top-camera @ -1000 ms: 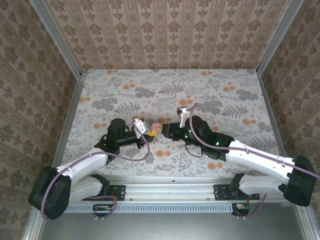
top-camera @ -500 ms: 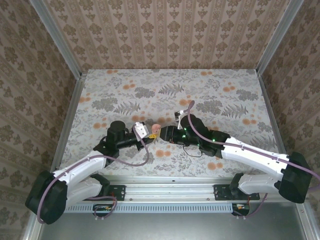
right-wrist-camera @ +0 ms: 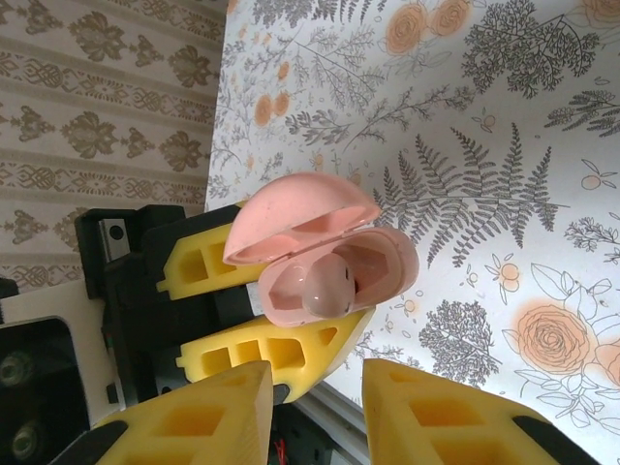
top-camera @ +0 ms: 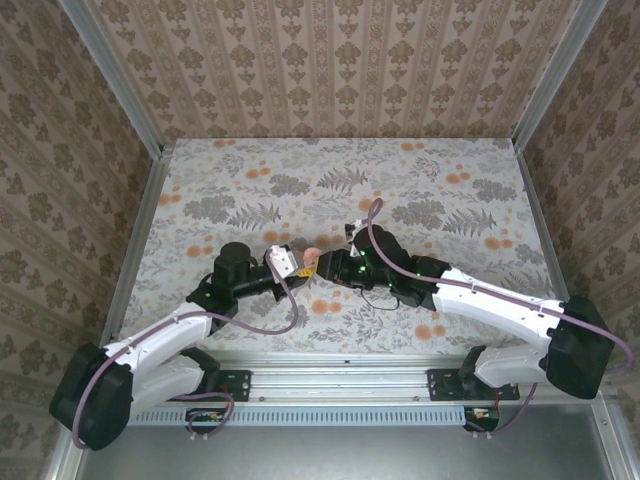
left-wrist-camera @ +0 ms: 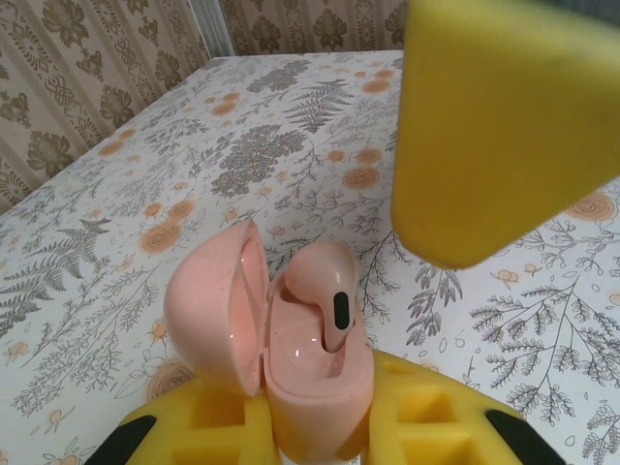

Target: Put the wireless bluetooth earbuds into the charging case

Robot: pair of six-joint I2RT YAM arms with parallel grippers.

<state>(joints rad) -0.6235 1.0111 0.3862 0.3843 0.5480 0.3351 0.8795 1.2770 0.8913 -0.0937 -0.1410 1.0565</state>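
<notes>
Left gripper (top-camera: pixel 287 263) — clamped on the pink case (right-wrist-camera: pixel 386 260), at the middle of the table (top-camera: pixel 300 180), slightly to the near side. Case lid (right-wrist-camera: pixel 300 208): hinged open. Earbud (left-wrist-camera: pixel 325 291): one, pale pink, standing in a well of the case, head above the rim. Right gripper (right-wrist-camera: pixel 318 380) — just right of the case, facing its open side, yellow fingers (right-wrist-camera: pixel 441 417) apart, nothing between them.

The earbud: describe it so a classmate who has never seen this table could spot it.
On the flowered table, the left gripper holds an open pink charging case. The earbud sits inside it: small, pale pink, with a dark oval spot.
</notes>
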